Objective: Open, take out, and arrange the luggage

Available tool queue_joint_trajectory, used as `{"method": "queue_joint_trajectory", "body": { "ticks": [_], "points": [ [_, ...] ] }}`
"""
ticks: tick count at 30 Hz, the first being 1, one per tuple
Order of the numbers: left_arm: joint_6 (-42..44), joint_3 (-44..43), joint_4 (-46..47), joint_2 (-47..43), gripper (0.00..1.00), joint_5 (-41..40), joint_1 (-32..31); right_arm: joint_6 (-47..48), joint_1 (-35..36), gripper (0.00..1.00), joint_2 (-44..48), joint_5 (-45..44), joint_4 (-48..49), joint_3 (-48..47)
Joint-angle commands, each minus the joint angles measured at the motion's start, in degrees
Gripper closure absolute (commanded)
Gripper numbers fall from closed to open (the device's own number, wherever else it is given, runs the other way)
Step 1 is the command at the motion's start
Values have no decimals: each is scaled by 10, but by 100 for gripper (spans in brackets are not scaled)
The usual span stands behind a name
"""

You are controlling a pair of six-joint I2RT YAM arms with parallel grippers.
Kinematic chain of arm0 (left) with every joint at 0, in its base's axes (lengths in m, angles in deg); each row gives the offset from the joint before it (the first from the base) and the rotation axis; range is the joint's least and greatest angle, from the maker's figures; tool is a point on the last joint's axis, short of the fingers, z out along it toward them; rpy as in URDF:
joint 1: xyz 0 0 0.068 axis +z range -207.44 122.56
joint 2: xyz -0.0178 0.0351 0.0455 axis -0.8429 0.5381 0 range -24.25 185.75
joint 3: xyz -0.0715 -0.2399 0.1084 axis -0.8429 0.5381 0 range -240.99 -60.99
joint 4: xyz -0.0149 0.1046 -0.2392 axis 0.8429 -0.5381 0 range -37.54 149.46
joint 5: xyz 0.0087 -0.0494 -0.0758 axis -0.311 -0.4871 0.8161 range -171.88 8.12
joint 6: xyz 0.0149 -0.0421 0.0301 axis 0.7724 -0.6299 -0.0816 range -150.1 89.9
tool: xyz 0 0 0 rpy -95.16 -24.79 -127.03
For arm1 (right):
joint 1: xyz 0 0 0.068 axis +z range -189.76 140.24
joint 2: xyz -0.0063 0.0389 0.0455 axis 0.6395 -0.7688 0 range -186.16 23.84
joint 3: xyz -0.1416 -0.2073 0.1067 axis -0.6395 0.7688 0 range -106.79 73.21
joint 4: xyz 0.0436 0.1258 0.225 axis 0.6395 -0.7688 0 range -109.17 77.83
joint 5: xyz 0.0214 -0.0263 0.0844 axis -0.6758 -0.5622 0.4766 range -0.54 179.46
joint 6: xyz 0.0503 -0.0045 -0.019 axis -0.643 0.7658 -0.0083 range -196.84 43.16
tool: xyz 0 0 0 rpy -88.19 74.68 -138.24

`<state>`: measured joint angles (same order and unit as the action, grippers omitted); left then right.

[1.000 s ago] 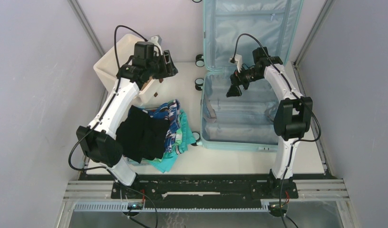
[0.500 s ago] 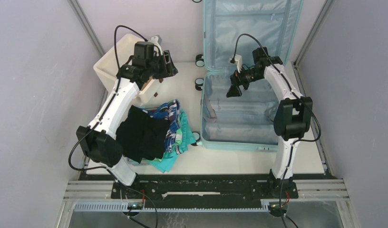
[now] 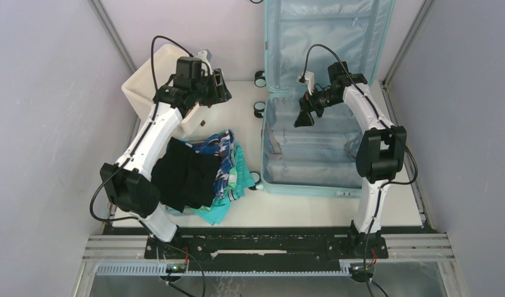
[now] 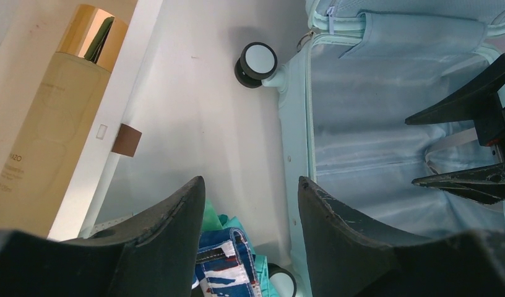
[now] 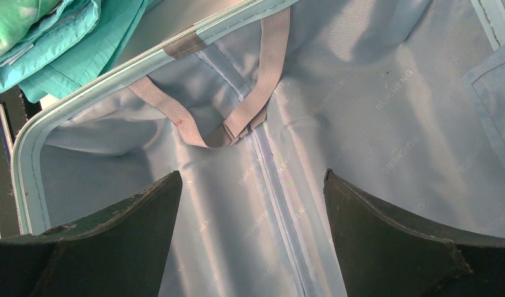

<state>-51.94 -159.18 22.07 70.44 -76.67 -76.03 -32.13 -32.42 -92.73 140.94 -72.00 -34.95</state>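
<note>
The luggage [image 3: 312, 154] lies open at the right of the table, its lid standing against the back wall. Its pale lining [image 5: 361, 93] shows bare, with grey elastic straps [image 5: 262, 74] crossing it. My right gripper [image 3: 304, 114] hangs open over the lower shell, and the right wrist view shows nothing between its fingers [image 5: 251, 173]. My left gripper [image 3: 222, 83] is open and holds nothing beside the white bin [image 3: 142, 86]. In the left wrist view it [image 4: 250, 180] hovers over bare table between the bin and the luggage [image 4: 374, 124].
A pile of black, blue-patterned and teal clothes [image 3: 197, 173] lies on the table left of the luggage. A pale yellow bottle with a gold cap [image 4: 49, 124] rests in the white bin. Suitcase wheels [image 4: 257, 62] stick out towards the left arm. Walls enclose both sides.
My left wrist has shifted very slightly by the bin. The right arm, luggage and clothes have not moved.
</note>
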Motion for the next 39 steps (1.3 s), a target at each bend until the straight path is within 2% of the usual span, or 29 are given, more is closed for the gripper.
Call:
{"method": "queue_joint_trajectory", "body": {
  "ticks": [1,10,14,19,22,25,29,34,39],
  "points": [
    [15,10,17,-24,39,11,3,11,4,8,16,4,0,-2],
    [15,19,18,-20,42,13,3,11,4,8,19,4,2,1],
    [25,20,12,-8,47,-2,1,10,5,8,20,4,2,2],
    [63,-11,-45,34,62,-91,-4,10,6,8,21,4,3,2],
    [93,-36,-75,63,78,-149,-3,11,6,8,23,3,3,3],
    [131,-64,-92,87,84,-196,-3,11,6,8,25,3,3,6],
    [172,-115,-113,121,83,-269,2,11,7,8,28,2,3,9],
    [197,-161,-115,154,70,-342,27,11,7,8,33,-1,5,14],
    [187,-200,-115,170,59,-343,59,10,7,8,39,-5,5,18]
  ]
}}
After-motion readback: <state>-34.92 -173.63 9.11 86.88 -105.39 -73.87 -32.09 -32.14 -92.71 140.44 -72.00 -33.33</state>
